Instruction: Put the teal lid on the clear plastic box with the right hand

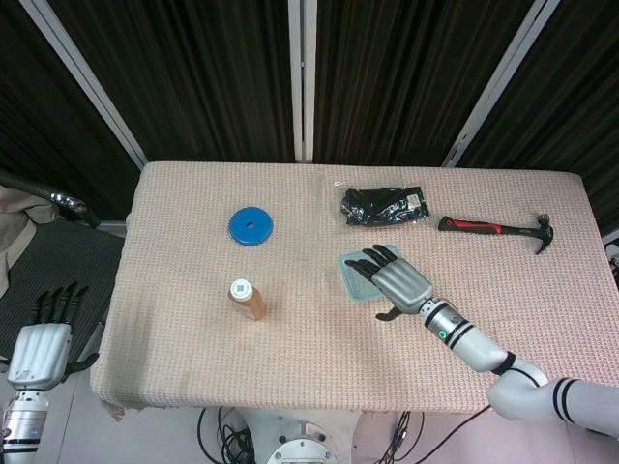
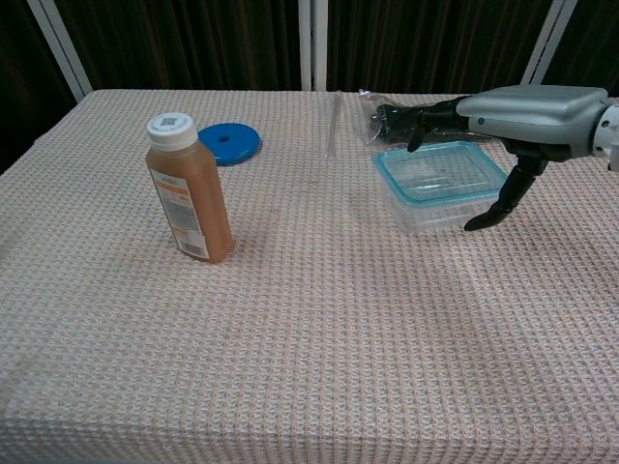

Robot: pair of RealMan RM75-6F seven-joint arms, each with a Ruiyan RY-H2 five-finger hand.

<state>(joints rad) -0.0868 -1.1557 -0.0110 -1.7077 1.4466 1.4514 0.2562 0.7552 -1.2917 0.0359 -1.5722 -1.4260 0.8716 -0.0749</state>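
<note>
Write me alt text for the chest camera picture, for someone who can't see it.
A right robot hand hovers open, fingers spread, over a clear plastic box with its teal lid on, at the right of a cloth-covered table. To the left stand an orange juice bottle and, behind it, a flat blue disc; a black bagged item lies behind the box.
</note>
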